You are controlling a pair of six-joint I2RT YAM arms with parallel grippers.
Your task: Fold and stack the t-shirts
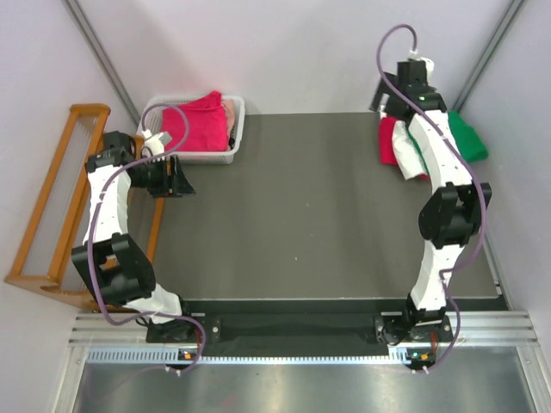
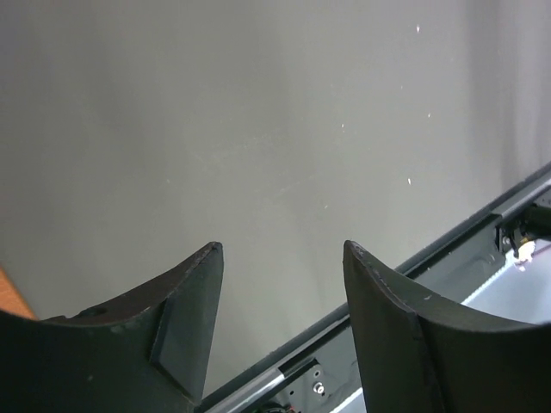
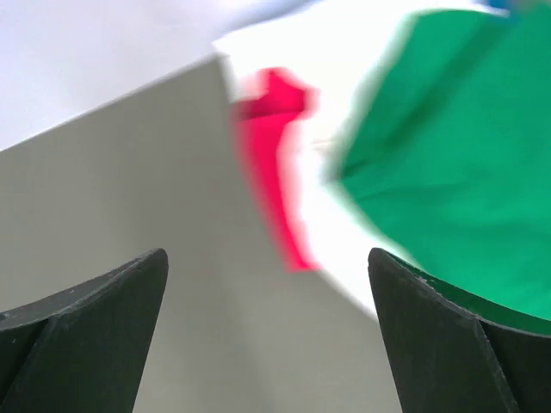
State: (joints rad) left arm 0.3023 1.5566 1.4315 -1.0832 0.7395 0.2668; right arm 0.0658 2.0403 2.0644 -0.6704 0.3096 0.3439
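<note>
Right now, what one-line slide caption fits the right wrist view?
Open right gripper facing a green t-shirt, white t-shirt and red t-shirt piled at the table edge.

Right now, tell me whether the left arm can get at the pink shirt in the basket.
Probably yes: the left gripper hangs open and empty beside the basket, the pink shirt lies on top, nothing stands between.

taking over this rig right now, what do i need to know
Left end effector: open, empty, over bare table near the basket.
Right end effector: open, empty, at the pile on the far right.
Done: red, white and green shirts piled there; fold quality cannot be told.
Left: at least the pink shirt in the basket, to fold and stack.
</note>
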